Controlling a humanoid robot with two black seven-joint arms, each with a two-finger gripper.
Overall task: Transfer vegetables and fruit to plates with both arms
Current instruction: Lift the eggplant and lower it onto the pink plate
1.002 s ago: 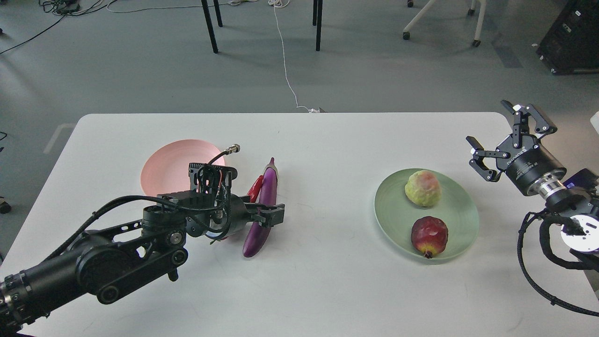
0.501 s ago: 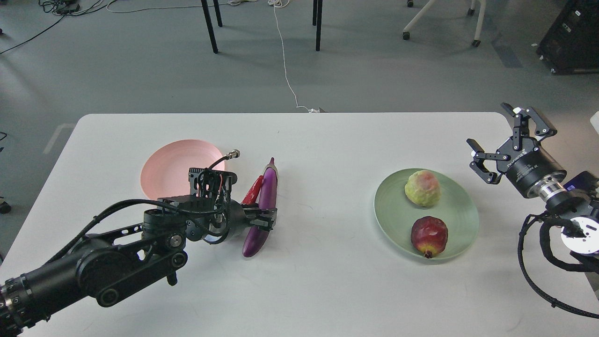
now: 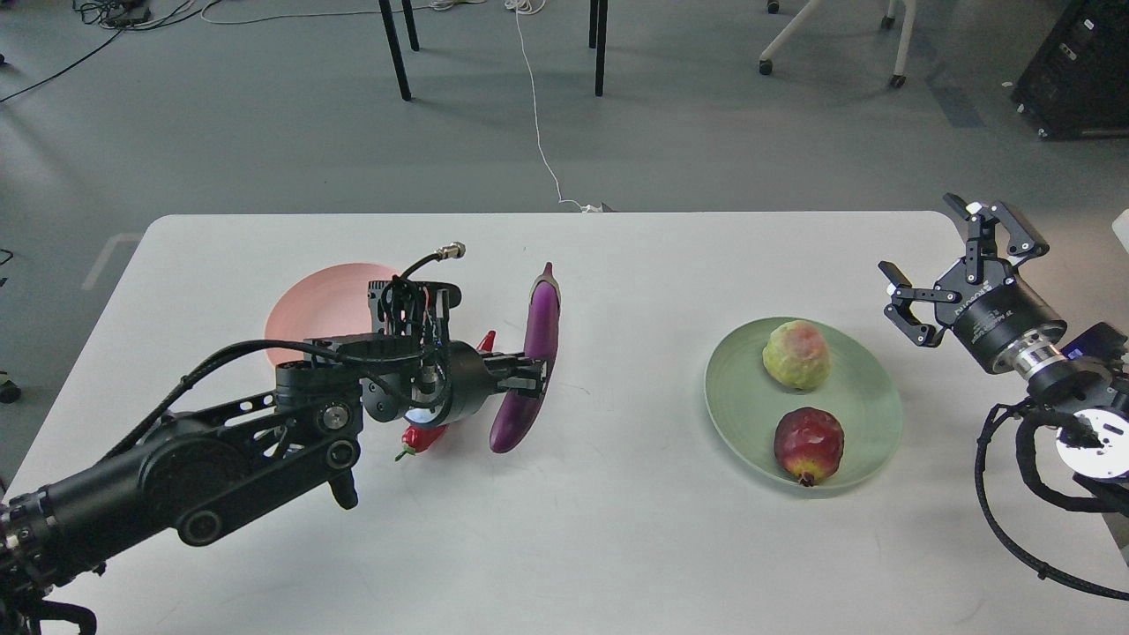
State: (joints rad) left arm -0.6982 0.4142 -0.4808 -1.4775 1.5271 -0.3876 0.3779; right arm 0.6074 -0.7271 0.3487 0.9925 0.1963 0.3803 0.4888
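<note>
White table (image 3: pixel 617 547): bears both plates. Green plate (image 3: pixel 732 414), right of centre, holds the yellow-green fruit (image 3: pixel 796 354) and the pomegranate (image 3: pixel 809 444). Pink plate (image 3: pixel 300 309), left, appears empty where visible; the left arm covers part of it.

Left gripper (image 3: pixel 529 375): clamped across the eggplant (image 3: pixel 533 370) near mid-length, the eggplant apparently clear of the table. Judgement: glossy skin, likely slippery; long body may pivot, so a mid-length hold suits.

Right gripper (image 3: pixel 935 278): jaws spread wide, holding nothing, beside the green plate.

Chili pepper (image 3: pixel 423 437): on the table under the left wrist; light, thin.
</note>
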